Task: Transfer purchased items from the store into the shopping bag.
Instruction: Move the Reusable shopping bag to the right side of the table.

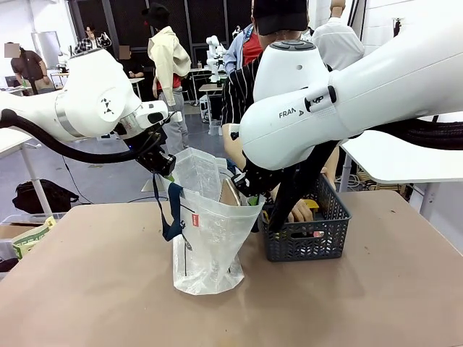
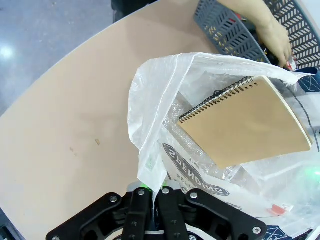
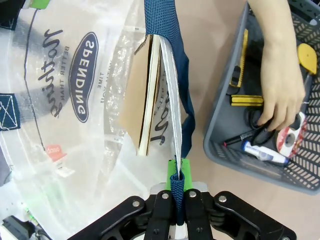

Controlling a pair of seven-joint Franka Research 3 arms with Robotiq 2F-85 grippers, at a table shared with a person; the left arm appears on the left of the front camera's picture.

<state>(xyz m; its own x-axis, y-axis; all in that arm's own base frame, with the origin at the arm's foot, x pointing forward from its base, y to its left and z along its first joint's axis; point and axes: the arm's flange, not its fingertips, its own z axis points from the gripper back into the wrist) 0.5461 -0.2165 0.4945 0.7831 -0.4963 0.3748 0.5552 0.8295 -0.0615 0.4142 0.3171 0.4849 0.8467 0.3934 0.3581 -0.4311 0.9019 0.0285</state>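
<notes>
Two grips are already spoken for. Your left gripper is pinched tight on the plastic rim of the bag at its left side. Your right gripper is clamped on the navy strap at its right side. Between them the mouth is stretched open, with its long axis running left to right. A notebook stands on edge in that mouth, close against the strap side.

The basket sits just right of the bag (touching or not, I can't tell). The person's hand is down inside it, fingers over the small items. That hand is nearer the goods than either gripper, and the mouth lies to its left, past the basket's left wall. Judging from this, your job is to hold the opening wide and level on the right side.
</notes>
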